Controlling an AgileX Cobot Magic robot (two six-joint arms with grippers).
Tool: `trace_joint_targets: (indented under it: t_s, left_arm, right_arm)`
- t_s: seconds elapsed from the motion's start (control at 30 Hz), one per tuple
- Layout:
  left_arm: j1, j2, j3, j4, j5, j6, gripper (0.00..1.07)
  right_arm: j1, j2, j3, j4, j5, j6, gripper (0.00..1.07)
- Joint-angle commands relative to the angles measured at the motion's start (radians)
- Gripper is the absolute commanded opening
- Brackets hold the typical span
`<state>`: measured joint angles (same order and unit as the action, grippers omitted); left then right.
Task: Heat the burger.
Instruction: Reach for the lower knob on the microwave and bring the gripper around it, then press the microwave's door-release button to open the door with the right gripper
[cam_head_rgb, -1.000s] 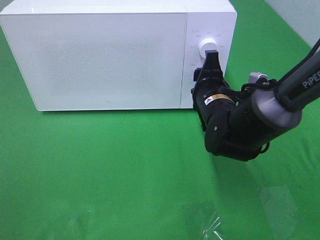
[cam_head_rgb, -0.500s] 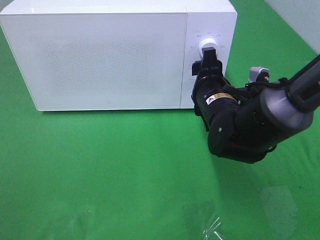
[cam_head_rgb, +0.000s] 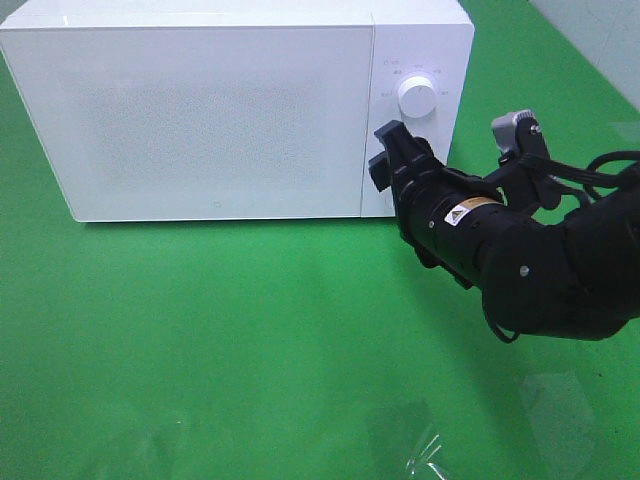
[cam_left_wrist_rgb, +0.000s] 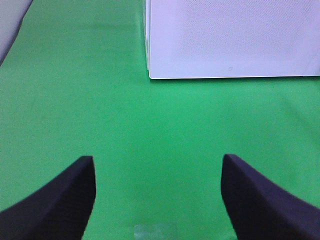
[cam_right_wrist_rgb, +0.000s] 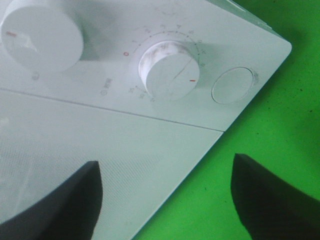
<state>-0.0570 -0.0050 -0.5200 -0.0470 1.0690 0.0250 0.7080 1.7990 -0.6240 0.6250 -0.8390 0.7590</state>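
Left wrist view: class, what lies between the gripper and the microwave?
Only bare green cloth lies between the left gripper and the microwave. The left wrist view shows that stretch whole.

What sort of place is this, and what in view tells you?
Probably a robot test bench staged as a kitchen: a white box-shaped microwave stands on a plain green cloth, with a black robot arm in front.
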Motion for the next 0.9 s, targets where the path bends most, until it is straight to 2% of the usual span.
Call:
trace_joint_targets:
  t_s: [0.03, 0.2, 0.23, 0.3, 0.33, 0.37, 0.47, 0.5, 0.53, 0.57, 0.63, 0.8, 0.87, 0.9]
  left_arm:
    - [0.002, -0.016, 0.002, -0.009, 0.002, -0.001, 0.65]
    - [0.002, -0.016, 0.002, -0.009, 0.002, -0.001, 0.65]
    - [0.002, -0.016, 0.002, -0.009, 0.002, -0.001, 0.65]
    - [0.002, -0.016, 0.002, -0.009, 0.002, -0.001, 0.65]
    - [0.002, -0.016, 0.002, -0.009, 0.002, -0.001, 0.65]
    - [0.002, -0.016, 0.002, -0.009, 0.002, -0.001, 0.65]
    - [0.002, -0.016, 0.002, -0.009, 0.002, -0.001, 0.65]
    - [0.002, -0.016, 0.002, -0.009, 0.002, -0.001, 0.65]
    - [0.002, -0.016, 0.002, -0.009, 0.002, -0.001, 0.65]
    - [0.002, -0.016, 0.002, -0.009, 0.002, -0.001, 0.65]
    - [0.002, -0.016, 0.002, -0.009, 0.002, -0.001, 0.65]
    - [0.002, -0.016, 0.002, -0.009, 0.002, -0.001, 0.65]
    - [0.002, -0.016, 0.002, -0.009, 0.002, -0.001, 0.65]
    - [0.002, -0.016, 0.002, -0.009, 0.002, -0.001, 0.65]
  right_arm:
    - [-0.003, -0.061, 0.019, -0.017, 0.072, -0.237, 0.68]
    - [-0.042, -0.116, 0.023, -0.049, 0.170, -0.452, 0.68]
    - [-0.071, -0.146, 0.023, -0.089, 0.225, -0.543, 0.68]
    - [-0.083, -0.162, 0.023, -0.108, 0.244, -0.575, 0.68]
    - [-0.109, -0.190, 0.023, -0.156, 0.300, -0.619, 0.68]
    - [-0.109, -0.190, 0.023, -0.156, 0.300, -0.619, 0.68]
    - [-0.167, -0.254, 0.021, -0.275, 0.443, -0.668, 0.68]
    - [-0.167, -0.254, 0.021, -0.275, 0.443, -0.668, 0.68]
    - [-0.189, -0.291, 0.021, -0.340, 0.516, -0.669, 0.68]
    - [-0.189, -0.291, 0.021, -0.340, 0.516, -0.669, 0.68]
    - [-0.217, -0.366, 0.021, -0.477, 0.674, -0.668, 0.68]
    - [-0.221, -0.428, 0.021, -0.552, 0.801, -0.668, 0.68]
    - [-0.221, -0.518, 0.021, -0.590, 0.984, -0.668, 0.68]
    - [-0.221, -0.518, 0.021, -0.590, 0.984, -0.668, 0.68]
